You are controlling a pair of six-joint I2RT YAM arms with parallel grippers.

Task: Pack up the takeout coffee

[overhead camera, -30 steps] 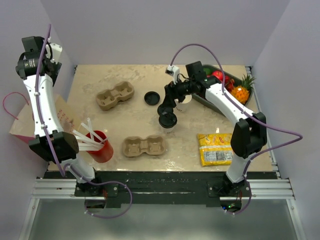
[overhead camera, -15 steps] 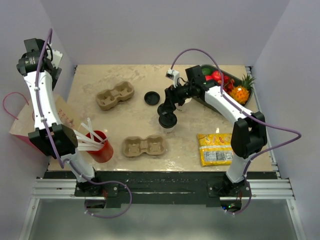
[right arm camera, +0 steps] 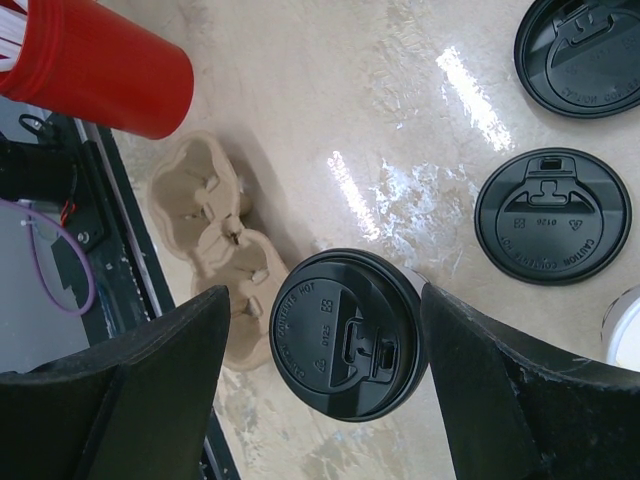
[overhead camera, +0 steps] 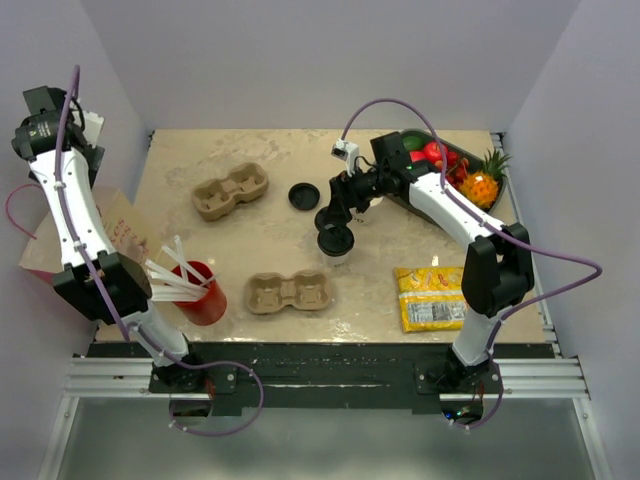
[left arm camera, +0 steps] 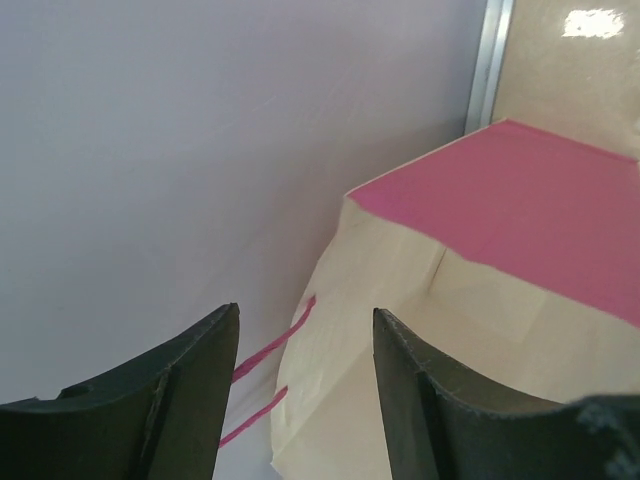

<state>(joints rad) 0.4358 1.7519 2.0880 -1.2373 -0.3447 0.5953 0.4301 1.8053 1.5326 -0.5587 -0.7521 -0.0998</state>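
Note:
The takeout coffee (overhead camera: pixel 336 244), a white cup with a black lid, stands upright on the table's middle. In the right wrist view its lid (right arm camera: pixel 346 335) lies straight below, between my fingers. My right gripper (overhead camera: pixel 336 207) (right arm camera: pixel 322 293) is open just above it and holds nothing. My left gripper (overhead camera: pixel 42 108) (left arm camera: pixel 305 312) is open and empty. It is high at the far left by the wall, above a paper bag (left arm camera: pixel 480 330) with a pink inside and pink handles.
Two spare black lids (right arm camera: pixel 552 215) (right arm camera: pixel 585 55) lie beside the coffee. An unlidded white cup (overhead camera: pixel 370 205) stands behind it. There are two cardboard cup carriers (overhead camera: pixel 231 190) (overhead camera: pixel 289 292), a red cup with straws (overhead camera: pixel 203 293), a yellow packet (overhead camera: pixel 430 297), a fruit tray (overhead camera: pixel 455 165) and the bag (overhead camera: pixel 120 225) at the left edge.
My left arm has swung further left toward the wall, over the bag. My right gripper shifted slightly and now stays above the lidded cup.

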